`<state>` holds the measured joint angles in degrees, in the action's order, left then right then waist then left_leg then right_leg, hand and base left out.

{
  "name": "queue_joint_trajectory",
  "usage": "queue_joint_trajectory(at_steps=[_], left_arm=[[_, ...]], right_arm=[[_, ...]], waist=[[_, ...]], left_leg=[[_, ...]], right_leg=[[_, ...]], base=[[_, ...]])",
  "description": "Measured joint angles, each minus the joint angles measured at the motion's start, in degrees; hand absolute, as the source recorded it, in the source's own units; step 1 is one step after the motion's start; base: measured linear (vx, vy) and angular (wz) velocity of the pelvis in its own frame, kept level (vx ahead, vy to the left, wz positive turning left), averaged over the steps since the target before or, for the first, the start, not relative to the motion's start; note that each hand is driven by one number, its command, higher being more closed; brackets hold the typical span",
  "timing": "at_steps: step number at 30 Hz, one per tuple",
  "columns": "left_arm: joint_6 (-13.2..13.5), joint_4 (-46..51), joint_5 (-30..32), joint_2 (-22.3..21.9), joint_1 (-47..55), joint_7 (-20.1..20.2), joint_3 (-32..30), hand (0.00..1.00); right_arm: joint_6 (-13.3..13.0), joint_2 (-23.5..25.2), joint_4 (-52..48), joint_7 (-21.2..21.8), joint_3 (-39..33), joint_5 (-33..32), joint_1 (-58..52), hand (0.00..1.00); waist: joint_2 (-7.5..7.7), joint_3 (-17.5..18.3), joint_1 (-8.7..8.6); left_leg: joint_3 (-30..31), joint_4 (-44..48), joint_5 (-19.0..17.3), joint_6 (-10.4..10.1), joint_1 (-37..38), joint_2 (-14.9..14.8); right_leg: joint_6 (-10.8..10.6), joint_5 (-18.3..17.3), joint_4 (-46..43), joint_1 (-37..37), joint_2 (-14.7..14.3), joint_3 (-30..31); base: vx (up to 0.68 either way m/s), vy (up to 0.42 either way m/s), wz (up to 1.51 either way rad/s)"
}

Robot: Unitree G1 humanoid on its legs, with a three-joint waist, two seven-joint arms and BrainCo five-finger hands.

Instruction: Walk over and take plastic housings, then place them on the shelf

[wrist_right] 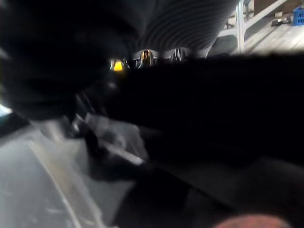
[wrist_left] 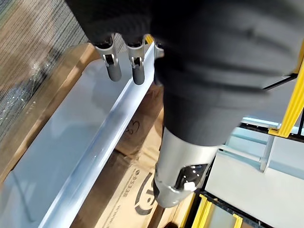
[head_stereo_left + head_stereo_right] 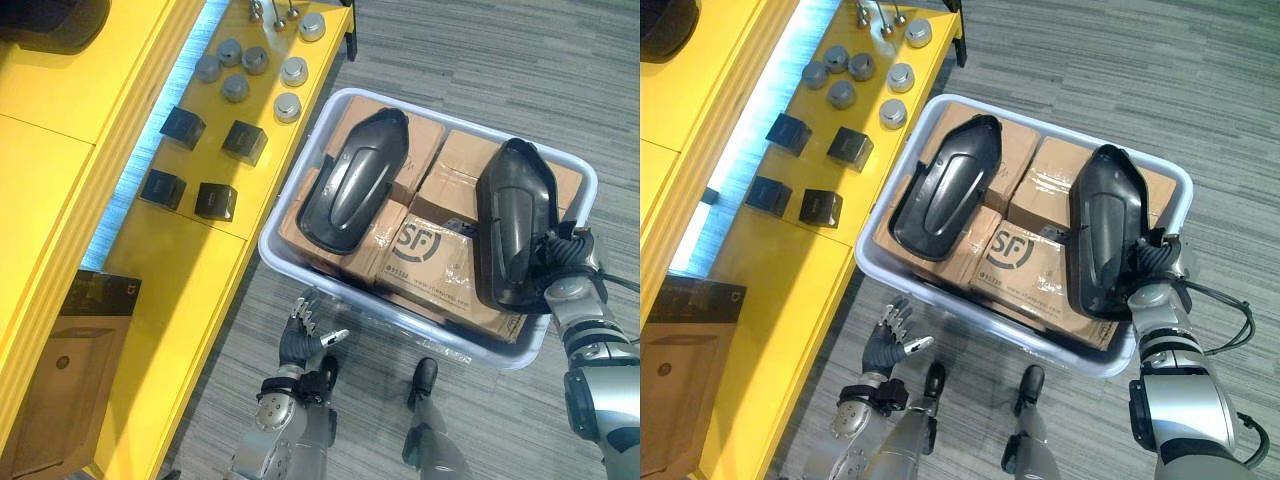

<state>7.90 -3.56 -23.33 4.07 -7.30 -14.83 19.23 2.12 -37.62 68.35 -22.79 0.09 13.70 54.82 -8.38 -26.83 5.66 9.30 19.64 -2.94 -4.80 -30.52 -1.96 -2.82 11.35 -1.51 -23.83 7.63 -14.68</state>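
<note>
Two black moulded plastic housings (image 3: 355, 180) side by side on brown cardboard boxes (image 3: 440, 262) in a white plastic tub (image 3: 420, 325), right hand (image 3: 565, 262) at the right housing (image 3: 510, 220) near end, grip cannot be told, left hand (image 3: 300, 340) relaxed open by the tub's near rim

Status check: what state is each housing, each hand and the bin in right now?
Bin: packed with cardboard boxes, beside the yellow shelf.
Left housing: lying on the boxes, untouched.
Right housing: lying on the boxes, right hand at its near end.
Left hand: open, holding nothing, in front of the bin.
</note>
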Motion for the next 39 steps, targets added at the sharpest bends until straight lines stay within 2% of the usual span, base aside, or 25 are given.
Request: queue_joint_trajectory(at_steps=[4, 8, 10, 12, 13, 14, 16, 18, 22, 25, 30, 34, 39], left_arm=[[-0.01, 0.16, 0.04, -0.09, 0.08, 0.04, -1.09, 0.00], [-0.02, 1.83, 0.25, 0.63, 0.47, 0.18, -2.19, 0.00], [-0.02, 4.26, 0.06, 2.63, 0.65, 0.61, -2.14, 0.00], [0.04, 5.69, -0.21, 3.59, 0.52, 1.39, -2.21, 0.00], [0.07, 6.43, -0.36, 4.17, 0.56, 1.74, -2.18, 0.00], [0.16, 6.64, -0.61, 4.52, 0.50, 1.93, -2.12, 0.00], [0.15, 6.45, -2.99, 6.18, 0.11, 3.38, -1.90, 0.00], [0.13, 6.01, -5.86, 6.84, -0.19, 4.18, -1.86, 0.00], [-0.42, 0.47, -10.63, 7.62, -5.96, 5.43, 1.34, 0.00], [-1.04, -4.04, -14.34, 7.33, -10.95, 5.78, 3.47, 0.00], [-1.90, -8.32, -16.03, 6.92, -14.72, 5.48, 6.71, 0.00], [-2.09, -10.07, -17.36, 7.84, -15.15, 4.86, 8.22, 0.00], [-2.14, -10.24, -20.56, 8.32, -15.60, 3.44, 11.96, 0.00]], right_arm=[[1.09, 2.59, -8.67, -0.11, 0.15, 0.73, -4.73, 1.00], [2.36, 3.81, -19.20, -0.20, 0.14, 6.17, -9.62, 1.00], [2.92, 4.21, -26.98, -0.21, 0.14, 9.46, -11.68, 1.00], [2.93, 4.40, -32.41, -0.26, 0.12, 11.36, -13.82, 1.00], [2.91, 4.77, -35.16, -0.24, 0.16, 11.95, -15.47, 1.00], [2.93, 5.03, -36.24, -0.23, 0.14, 12.36, -16.13, 1.00], [2.95, 6.87, -39.41, -0.08, 0.31, 13.96, -18.15, 1.00], [2.94, 7.83, -41.29, 0.44, 1.03, 14.61, -19.80, 1.00], [2.98, 8.56, -45.40, 1.30, 1.64, 17.12, -22.78, 1.00], [2.83, 9.50, -51.90, 1.55, 5.98, 19.87, -24.17, 1.00], [1.03, 12.52, -59.04, 1.56, 11.30, 21.80, -26.30, 1.00], [0.88, 14.32, -59.80, 1.43, 13.17, 22.88, -28.22, 1.00], [1.34, 15.45, -59.66, 0.61, 16.44, 22.66, -29.94, 1.00]], waist=[[-0.02, 0.00, -0.38], [0.15, -0.10, -1.19], [0.30, -0.05, -1.98], [1.12, 0.45, -2.06], [2.14, 1.63, -2.23], [2.71, 2.19, -2.34], [5.15, 3.66, -3.71], [6.59, 5.46, -4.29], [7.09, 8.98, -4.96], [7.14, 11.59, -5.42], [8.36, 13.99, -5.74], [9.70, 15.60, -5.88], [9.72, 17.30, -5.72]], left_leg=[[-0.15, -1.04, 0.01, 0.04, 2.83, -0.05], [-0.27, -2.85, 0.18, 0.28, 6.27, -0.16], [-1.07, -4.20, 0.33, 0.47, 9.46, -0.32], [-2.00, -5.58, 0.30, 0.47, 11.98, -0.55], [-2.45, -6.60, 0.35, 0.54, 12.86, -0.70], [-2.76, -7.08, 0.41, 0.61, 13.28, -0.85], [-3.37, -9.16, 0.66, 0.64, 15.88, -1.18], [-4.37, -10.26, 0.73, 0.57, 17.47, -1.42], [-4.90, -11.65, 0.86, 0.42, 19.87, -1.44], [-4.98, -12.80, 0.89, 0.38, 21.99, -1.84], [-4.82, -14.75, 1.41, 0.37, 24.26, -2.02], [-4.84, -17.28, 2.57, 0.66, 25.40, -2.08], [-5.38, -19.24, 3.50, 0.38, 26.71, -2.40]], right_leg=[[0.07, -0.08, 0.25, 2.31, 0.00, 0.07], [0.10, -0.11, 1.11, 5.45, -0.09, 0.08], [0.11, -0.12, 1.61, 7.85, -0.14, 0.69], [0.07, -0.14, 2.48, 9.64, -0.31, 1.48], [0.07, -0.15, 3.16, 10.16, -0.48, 1.66], [0.07, -0.15, 3.22, 10.22, -0.58, 1.80], [0.09, -0.12, 4.42, 12.02, -0.93, 2.54], [0.09, -0.11, 5.06, 12.83, -1.09, 3.25], [0.08, -0.10, 6.02, 14.78, -1.09, 3.45], [0.08, -0.11, 6.23, 16.41, -1.44, 3.47], [0.18, -0.40, 6.27, 17.90, -1.56, 3.45], [0.07, -0.82, 6.29, 17.90, -1.56, 3.50], [0.17, -0.75, 6.30, 17.91, -1.81, 3.89]], base=[[0.04, -0.010, -0.01], [0.03, -0.007, 0.00], [0.05, -0.003, -0.11], [0.05, 0.002, -0.22], [0.05, -0.006, -0.21], [0.07, -0.011, -0.13], [0.08, -0.008, -0.15], [0.08, 0.004, -0.21], [0.10, 0.026, -0.08], [0.04, 0.010, -0.02], [-0.01, 0.001, 0.00], [-0.03, 0.001, 0.01], [0.01, 0.004, -0.05]])
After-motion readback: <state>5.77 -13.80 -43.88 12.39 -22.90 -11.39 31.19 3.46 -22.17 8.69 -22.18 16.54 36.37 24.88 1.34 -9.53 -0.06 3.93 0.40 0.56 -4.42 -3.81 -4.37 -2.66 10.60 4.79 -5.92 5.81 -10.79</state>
